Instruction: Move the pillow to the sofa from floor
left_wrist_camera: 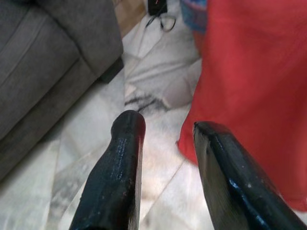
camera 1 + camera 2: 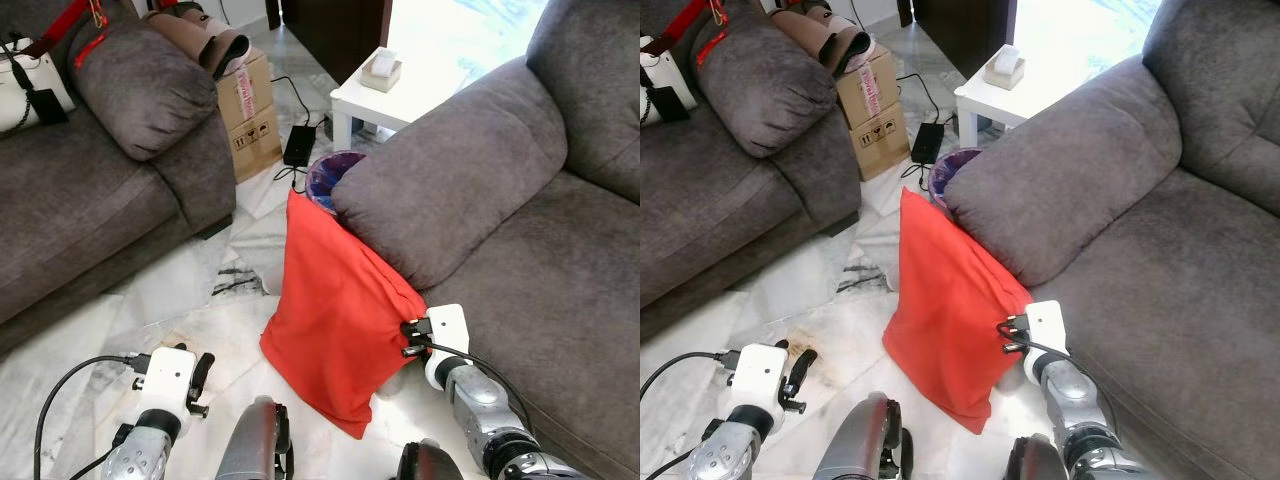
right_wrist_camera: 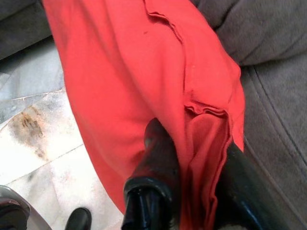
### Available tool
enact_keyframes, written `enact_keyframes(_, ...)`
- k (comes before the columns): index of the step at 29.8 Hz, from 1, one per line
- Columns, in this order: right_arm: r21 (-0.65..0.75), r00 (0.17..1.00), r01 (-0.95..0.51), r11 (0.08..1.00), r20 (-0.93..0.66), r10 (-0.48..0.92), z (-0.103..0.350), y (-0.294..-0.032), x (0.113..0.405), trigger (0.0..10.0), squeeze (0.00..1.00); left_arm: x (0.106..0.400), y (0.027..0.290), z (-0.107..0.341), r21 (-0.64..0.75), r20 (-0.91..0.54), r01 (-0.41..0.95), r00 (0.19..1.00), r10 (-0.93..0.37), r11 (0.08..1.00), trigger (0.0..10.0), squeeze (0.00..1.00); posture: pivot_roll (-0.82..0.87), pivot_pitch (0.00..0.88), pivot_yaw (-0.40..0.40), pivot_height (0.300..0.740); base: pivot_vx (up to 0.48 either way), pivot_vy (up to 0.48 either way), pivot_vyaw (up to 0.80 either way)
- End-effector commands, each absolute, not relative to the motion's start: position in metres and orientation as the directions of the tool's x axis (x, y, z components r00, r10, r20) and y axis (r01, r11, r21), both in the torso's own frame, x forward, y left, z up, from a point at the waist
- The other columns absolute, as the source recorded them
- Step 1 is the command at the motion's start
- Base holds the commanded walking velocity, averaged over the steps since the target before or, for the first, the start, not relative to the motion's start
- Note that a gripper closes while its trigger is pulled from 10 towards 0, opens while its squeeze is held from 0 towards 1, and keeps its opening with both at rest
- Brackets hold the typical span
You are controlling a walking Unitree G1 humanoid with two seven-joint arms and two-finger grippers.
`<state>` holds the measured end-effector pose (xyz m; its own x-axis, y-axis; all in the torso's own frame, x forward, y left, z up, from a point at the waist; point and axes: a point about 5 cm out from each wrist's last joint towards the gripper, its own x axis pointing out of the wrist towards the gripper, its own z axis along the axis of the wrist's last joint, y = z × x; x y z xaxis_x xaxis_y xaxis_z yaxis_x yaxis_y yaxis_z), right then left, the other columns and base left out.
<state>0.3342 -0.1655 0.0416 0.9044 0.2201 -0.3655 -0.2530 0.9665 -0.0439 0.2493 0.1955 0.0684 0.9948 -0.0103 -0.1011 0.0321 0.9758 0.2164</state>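
Marble floor (image 2: 180, 300) runs between two grey sofas, one at nine o'clock (image 2: 90, 200) and one from one to four o'clock (image 2: 520, 230). At centre the red pillow (image 2: 335, 320) stands on the floor, its upper edge leaning against the right-hand sofa's armrest. The right gripper (image 3: 192, 177), at about five o'clock, has its fingers (image 3: 160, 158) closed on a fold at the pillow's edge, red cloth pinched between them. The left gripper (image 1: 165, 158), at seven o'clock, hangs over the floor with its fingers (image 1: 124, 158) parted and nothing held, just beside the pillow's lower corner. Behind the pillow, at twelve o'clock, sits what seems to be a purple-lined bin (image 2: 330, 175), partly hidden, with a white side table (image 2: 370, 100) and a cardboard box (image 2: 250, 110) further back.
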Motion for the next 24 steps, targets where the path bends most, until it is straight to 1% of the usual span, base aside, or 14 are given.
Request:
enact_keyframes(1,-0.023,0.892,-0.282,0.959,-0.374,0.254,0.034,-0.158,0.328,0.0,0.0,0.244,0.198,0.057,0.233,-0.141,0.027,0.99,0.006,0.972,10.0,0.0,0.27,0.218,0.038,0.627,0.0,0.0,0.0)
enact_keyframes(9,-0.006,0.896,-0.283,0.959,-0.358,0.263,0.031,-0.152,0.324,0.0,0.0,0.259,0.196,0.058,0.226,-0.114,0.017,0.993,0.009,0.974,10.0,0.0,0.23,0.174,0.024,0.627,0.0,0.0,0.0)
enact_keyframes(17,0.059,0.931,-0.26,0.964,-0.252,0.266,0.039,-0.15,0.326,0.0,0.0,0.271,0.195,0.057,0.222,-0.101,0.014,0.995,0.008,0.975,10.0,0.0,0.19,0.14,0.016,0.627,0.0,0.0,0.0)
enact_keyframes(19,0.082,0.934,-0.267,0.96,-0.223,0.279,0.038,-0.148,0.323,0.0,0.0,0.272,0.195,0.056,0.221,-0.098,0.014,0.995,0.008,0.975,10.0,0.0,0.18,0.136,0.017,0.627,0.0,0.0,0.0)
enact_keyframes(20,0.071,0.93,-0.304,0.95,-0.196,0.312,0.037,-0.145,0.318,0.0,0.0,0.274,0.195,0.056,0.22,-0.098,0.015,0.995,0.007,0.975,10.0,0.0,0.17,0.133,0.019,0.627,0.0,0.0,0.0)
enact_keyframes(22,0.062,0.927,-0.318,0.946,-0.188,0.324,0.037,-0.144,0.317,0.0,0.0,0.275,0.195,0.056,0.22,-0.097,0.015,0.995,0.007,0.975,10.0,0.0,0.17,0.133,0.019,0.627,0.0,0.0,0.0)
enact_keyframes(24,0.078,0.937,-0.289,0.954,-0.183,0.299,0.031,-0.151,0.31,0.0,0.0,0.276,0.195,0.055,0.22,-0.098,0.017,0.995,0.005,0.975,10.0,0.0,0.16,0.129,0.02,0.627,0.0,0.0,0.0)
